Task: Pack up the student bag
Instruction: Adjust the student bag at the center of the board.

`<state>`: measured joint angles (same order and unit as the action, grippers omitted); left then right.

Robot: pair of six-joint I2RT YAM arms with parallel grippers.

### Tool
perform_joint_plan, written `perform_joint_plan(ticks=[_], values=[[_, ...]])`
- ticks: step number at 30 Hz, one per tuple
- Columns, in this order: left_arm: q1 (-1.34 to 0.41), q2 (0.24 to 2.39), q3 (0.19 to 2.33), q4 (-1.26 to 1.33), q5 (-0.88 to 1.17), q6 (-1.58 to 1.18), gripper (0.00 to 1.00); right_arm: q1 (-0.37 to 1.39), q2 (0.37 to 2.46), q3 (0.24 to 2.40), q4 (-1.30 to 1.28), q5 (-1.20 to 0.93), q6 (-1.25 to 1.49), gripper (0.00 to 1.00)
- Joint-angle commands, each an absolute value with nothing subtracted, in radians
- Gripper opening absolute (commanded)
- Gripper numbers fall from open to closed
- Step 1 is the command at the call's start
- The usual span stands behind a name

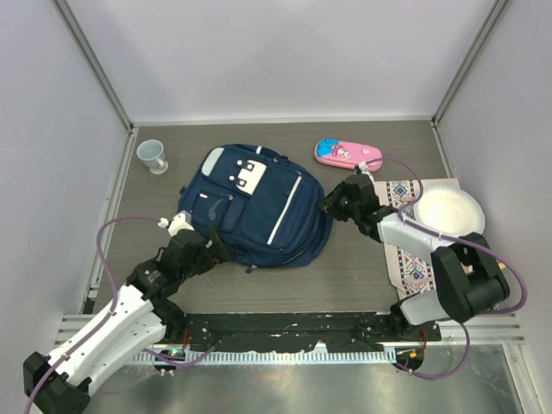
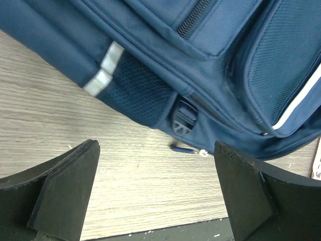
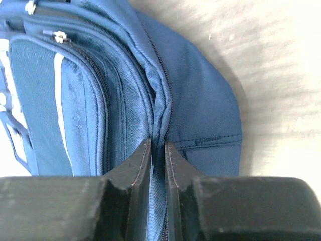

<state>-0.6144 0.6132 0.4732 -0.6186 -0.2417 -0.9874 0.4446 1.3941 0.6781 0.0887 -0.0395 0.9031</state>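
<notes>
The student bag (image 1: pixel 254 203), navy blue with white stripe trim, lies flat in the middle of the table with its front pockets facing up. My right gripper (image 1: pixel 330 205) is at the bag's right edge. In the right wrist view its jaws (image 3: pixel 158 145) are pinched on a fold of the bag's fabric (image 3: pixel 90 90) beside the zipper line. My left gripper (image 1: pixel 211 246) sits by the bag's lower left corner. In the left wrist view it (image 2: pixel 155 150) stands wide open over bare table, with the bag's side (image 2: pixel 225 60) and a zipper pull just beyond the fingertips.
A pink pencil case (image 1: pixel 347 153) lies behind the bag on the right. A clear cup (image 1: pixel 153 156) stands at the back left. A white plate (image 1: pixel 448 211) rests on a patterned cloth mat (image 1: pixel 405 250) at the right.
</notes>
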Motion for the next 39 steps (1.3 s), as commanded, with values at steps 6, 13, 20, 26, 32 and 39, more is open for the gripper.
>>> perform_joint_plan(ticks=[6, 13, 20, 26, 32, 39], values=[[-0.621, 0.64, 0.367, -0.309, -0.123, -1.032, 0.96, 0.393, 1.337, 0.766, 0.086, -0.019, 0.813, 0.56], [-0.699, 0.635, 0.287, -0.16, -0.147, -1.025, 0.93, 0.397, 0.985, 0.58, -0.03, 0.037, 0.795, 0.67], [-0.718, 0.641, 0.209, -0.071, -0.235, -1.058, 0.93, 0.436, 0.755, 0.506, -0.118, -0.038, 0.825, 0.68], [-0.718, 0.649, 0.18, 0.02, -0.293, -1.049, 0.93, 0.564, 0.722, 0.525, -0.188, 0.067, 0.795, 0.69], [-0.719, 0.724, 0.158, 0.096, -0.304, -1.063, 0.9, 0.856, 0.784, 0.537, -0.186, 0.331, 0.847, 0.69], [-0.718, 0.876, 0.133, 0.247, -0.342, -1.088, 0.79, 1.13, 0.85, 0.497, -0.169, 0.575, 0.946, 0.69]])
